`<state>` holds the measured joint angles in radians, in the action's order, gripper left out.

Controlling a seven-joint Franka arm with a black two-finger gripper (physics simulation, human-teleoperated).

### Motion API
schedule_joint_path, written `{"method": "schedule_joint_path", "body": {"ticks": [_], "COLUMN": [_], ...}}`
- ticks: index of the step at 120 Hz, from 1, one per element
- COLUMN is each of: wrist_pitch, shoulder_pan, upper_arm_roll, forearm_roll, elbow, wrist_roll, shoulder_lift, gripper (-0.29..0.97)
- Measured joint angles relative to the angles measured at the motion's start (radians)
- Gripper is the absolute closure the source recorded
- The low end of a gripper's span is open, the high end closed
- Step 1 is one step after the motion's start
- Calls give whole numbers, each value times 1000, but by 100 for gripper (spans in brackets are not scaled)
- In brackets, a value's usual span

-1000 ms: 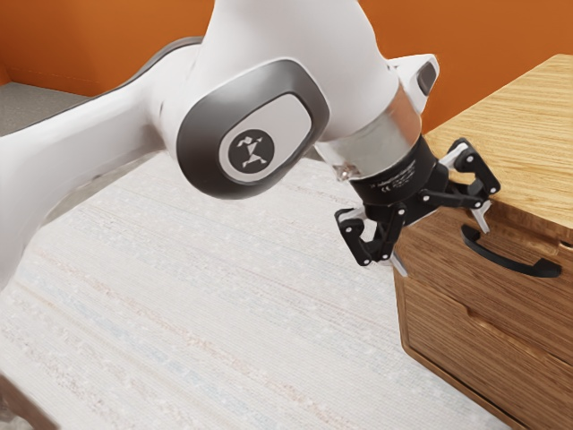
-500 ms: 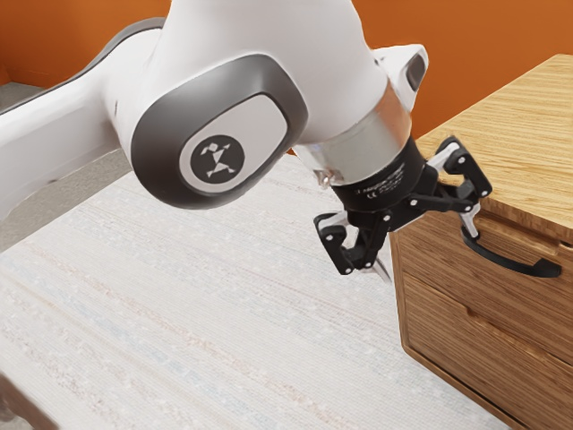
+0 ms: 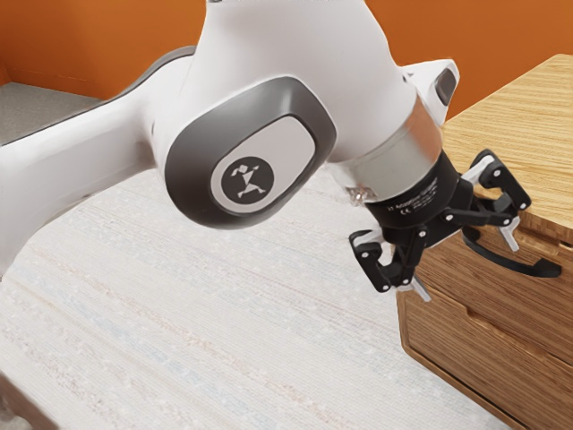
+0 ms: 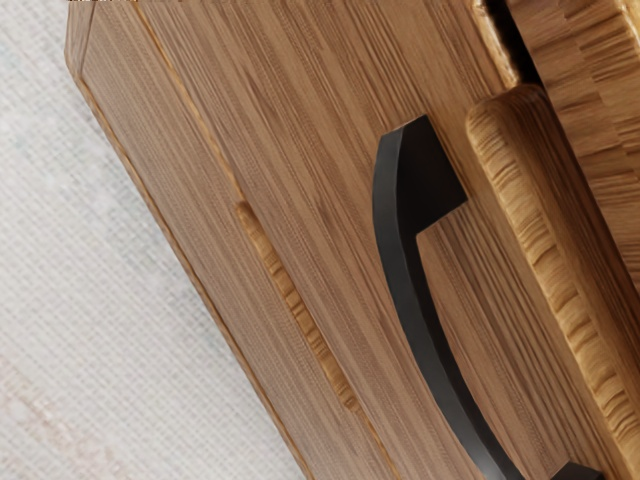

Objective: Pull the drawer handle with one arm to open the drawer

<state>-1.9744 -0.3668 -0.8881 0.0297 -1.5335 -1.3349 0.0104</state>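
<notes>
Exterior view shows hand (image 3: 466,262) spread apart near black handle (image 3: 530,266); wrist lettering (image 3: 419,190) unreadable

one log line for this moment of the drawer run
phase: pre-grasp | gripper: open, at the handle | handle: not gripped | drawer: looks shut
</notes>
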Motion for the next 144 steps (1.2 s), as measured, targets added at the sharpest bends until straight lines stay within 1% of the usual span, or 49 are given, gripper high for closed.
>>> {"method": "schedule_joint_path", "body": {"ticks": [29,42,68,92,98,102,120,137,144], "wrist_pitch": [-25,-29,-57,-52,-44,-39,-7,44,58], "shoulder_pan": [-24,-16,12,2,-14,19,49,18,16], "upper_arm_roll": [0,2,2,-5,-20,13,65,85,89], "forearm_roll": [-19,-35,-50,-59,-61,-61,-64,-60,-57], "elbow": [-10,-39,-48,-80,-83,-86,-151,-170,-178], "wrist_roll": [2,3,4,4,4,4,4,4,4], "shoulder_lift": [16,15,27,5,-10,-22,-118,-204,-221], "gripper": [0,0,0,0,0,0,0,0,0]}}
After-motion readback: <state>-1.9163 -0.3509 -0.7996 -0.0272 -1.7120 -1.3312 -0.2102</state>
